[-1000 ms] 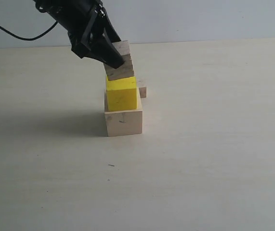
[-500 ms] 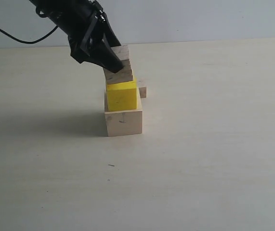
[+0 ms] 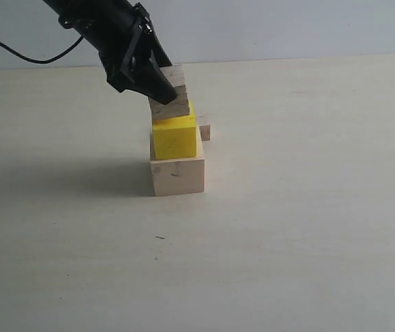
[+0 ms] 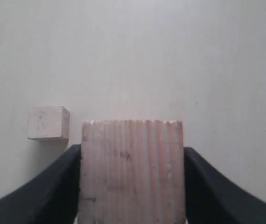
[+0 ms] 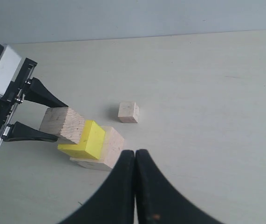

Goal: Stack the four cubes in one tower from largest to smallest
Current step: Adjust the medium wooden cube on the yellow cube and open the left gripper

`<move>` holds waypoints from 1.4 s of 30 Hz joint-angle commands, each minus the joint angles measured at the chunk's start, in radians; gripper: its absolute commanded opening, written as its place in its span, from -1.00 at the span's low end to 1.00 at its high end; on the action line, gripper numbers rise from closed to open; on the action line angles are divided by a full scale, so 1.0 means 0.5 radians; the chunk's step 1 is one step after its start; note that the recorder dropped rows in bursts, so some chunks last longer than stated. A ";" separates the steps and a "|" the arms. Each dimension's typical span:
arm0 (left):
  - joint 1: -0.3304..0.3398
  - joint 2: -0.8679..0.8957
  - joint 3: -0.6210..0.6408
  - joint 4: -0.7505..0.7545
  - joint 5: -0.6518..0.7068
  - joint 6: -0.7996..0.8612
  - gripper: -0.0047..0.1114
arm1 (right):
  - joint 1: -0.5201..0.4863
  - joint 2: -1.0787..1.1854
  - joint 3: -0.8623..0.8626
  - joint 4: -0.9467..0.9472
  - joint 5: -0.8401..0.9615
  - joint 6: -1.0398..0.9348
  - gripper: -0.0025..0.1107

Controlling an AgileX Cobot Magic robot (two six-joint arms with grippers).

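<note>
The left gripper [image 3: 167,95] clamps the plywood cube [image 3: 177,108], tilted, atop the yellow cube [image 3: 175,140]; the right gripper [image 5: 135,154] is closed, empty.

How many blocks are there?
4. Large pale wood cube on the table; bright yellow cube on it; layered plywood cube above, held by the left gripper; small pale wood cube alone on the table beyond. None looks hidden.

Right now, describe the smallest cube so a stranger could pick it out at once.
On the pale table stands a large pale wood cube with a yellow cube on it. Behind those two in the exterior view, apart from them, sits the smallest cube. It alone is neither stacked nor gripped, and is the littlest by far.
</note>
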 commanded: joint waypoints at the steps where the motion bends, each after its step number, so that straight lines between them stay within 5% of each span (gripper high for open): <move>1: -0.027 0.000 0.008 -0.042 -0.009 -0.007 -0.92 | 0.000 -0.009 0.013 0.019 -0.018 -0.016 -0.96; 42: -0.041 0.012 0.016 0.005 -0.058 -0.015 -0.92 | 0.000 -0.009 0.013 0.023 0.009 -0.016 -0.96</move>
